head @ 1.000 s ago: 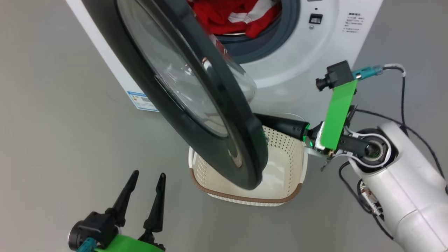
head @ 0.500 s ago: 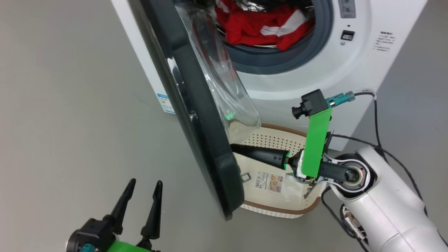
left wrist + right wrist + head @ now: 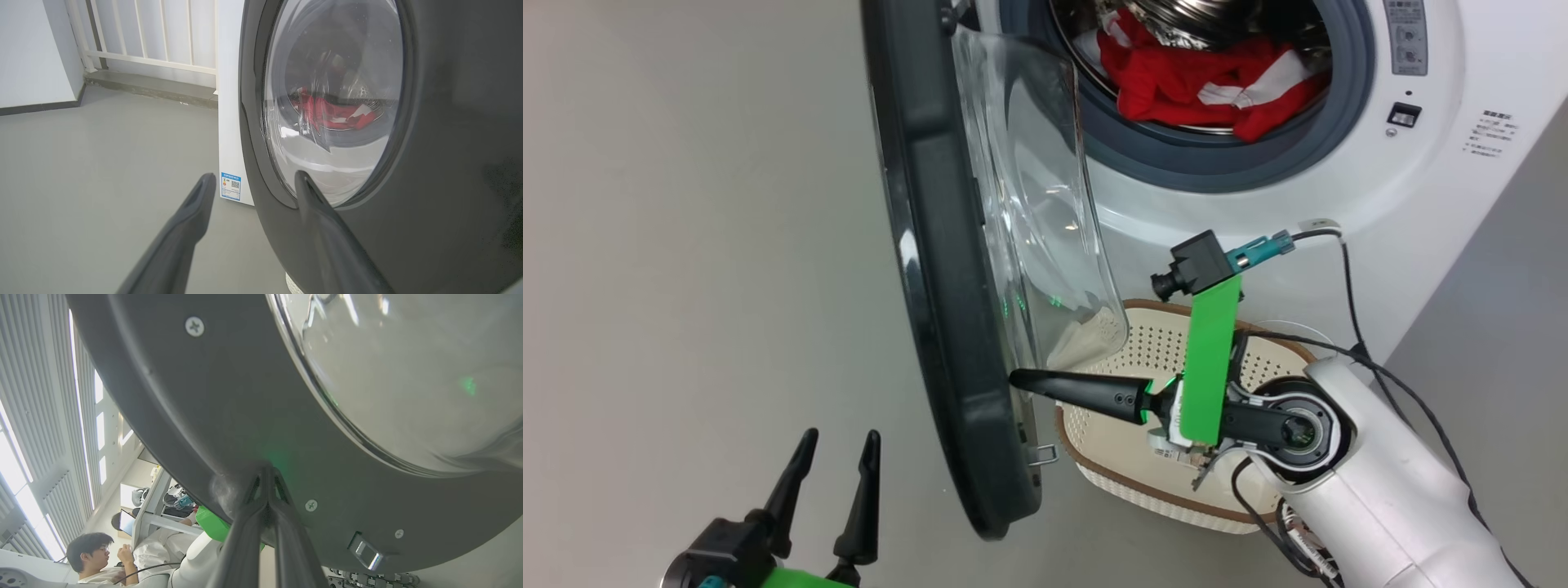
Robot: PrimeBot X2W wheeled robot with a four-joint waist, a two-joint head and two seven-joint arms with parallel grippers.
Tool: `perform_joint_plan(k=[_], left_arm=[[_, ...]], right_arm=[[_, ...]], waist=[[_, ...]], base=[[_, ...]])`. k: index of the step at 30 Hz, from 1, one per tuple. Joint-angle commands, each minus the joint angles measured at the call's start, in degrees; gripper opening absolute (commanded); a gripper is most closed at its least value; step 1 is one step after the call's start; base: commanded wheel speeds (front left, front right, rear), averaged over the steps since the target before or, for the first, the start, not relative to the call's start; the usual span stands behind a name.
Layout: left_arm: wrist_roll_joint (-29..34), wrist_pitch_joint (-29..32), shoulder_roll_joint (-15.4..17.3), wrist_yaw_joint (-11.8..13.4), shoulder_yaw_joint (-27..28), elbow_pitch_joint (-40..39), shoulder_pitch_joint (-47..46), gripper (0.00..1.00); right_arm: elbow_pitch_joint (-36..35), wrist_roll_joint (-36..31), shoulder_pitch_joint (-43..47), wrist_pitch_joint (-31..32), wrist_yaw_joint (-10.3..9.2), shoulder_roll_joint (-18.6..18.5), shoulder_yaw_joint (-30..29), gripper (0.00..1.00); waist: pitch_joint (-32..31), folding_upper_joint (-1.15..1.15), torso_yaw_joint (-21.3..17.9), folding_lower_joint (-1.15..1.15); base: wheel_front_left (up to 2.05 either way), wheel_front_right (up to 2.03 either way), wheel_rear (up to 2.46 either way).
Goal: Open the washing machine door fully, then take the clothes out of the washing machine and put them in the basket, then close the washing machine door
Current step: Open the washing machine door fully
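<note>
The washing machine (image 3: 1462, 171) is white, and its door (image 3: 931, 286) stands swung out, seen edge-on, black rim with a clear glass bowl. Red and white clothes (image 3: 1209, 77) lie in the steel drum. The cream basket (image 3: 1127, 482) sits on the floor below the opening. My right gripper (image 3: 1017, 378) is shut, its tip pressed against the door's inner rim (image 3: 229, 416), holding nothing. The right gripper (image 3: 267, 473) touches that grey rim near a screw. My left gripper (image 3: 837, 445) is open at the lower left, outside the door. The left gripper (image 3: 253, 179) faces the door's outer glass (image 3: 335, 102).
A blue label (image 3: 231, 186) marks the washer's side panel. A white railing (image 3: 151, 32) and a low step run behind. A seated person (image 3: 94, 555) is in the right wrist view, beyond the door. The grey floor (image 3: 686, 245) lies to the left.
The door has swung further open, from slanting over the basket to edge-on, with the right gripper pushing its inner rim leftward. The head camera shifted, bringing drum and clothes more into view.
</note>
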Motion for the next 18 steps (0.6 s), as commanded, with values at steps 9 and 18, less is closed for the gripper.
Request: perform_joint_plan(k=[9, 18], left_arm=[[0.23, -0.52, 0.70, 0.62, 2.71, -1.23, -0.52, 1.00], [0.24, -0.52, 0.70, 0.73, 3.11, -1.17, -0.45, 1.00]], right_arm=[[-1.57, -1.34, -0.06, -1.43, 0.09, 3.12, 2.44, 0.00], [-1.55, -1.81, -0.06, -4.01, 0.09, 2.78, 3.13, 0.05]], waist=[[-0.36, 0.00, 1.95, 0.00], [-0.61, 0.00, 1.46, 0.00]], base=[[0.00, 0.00, 0.00], [0.00, 0.00, 0.00]])
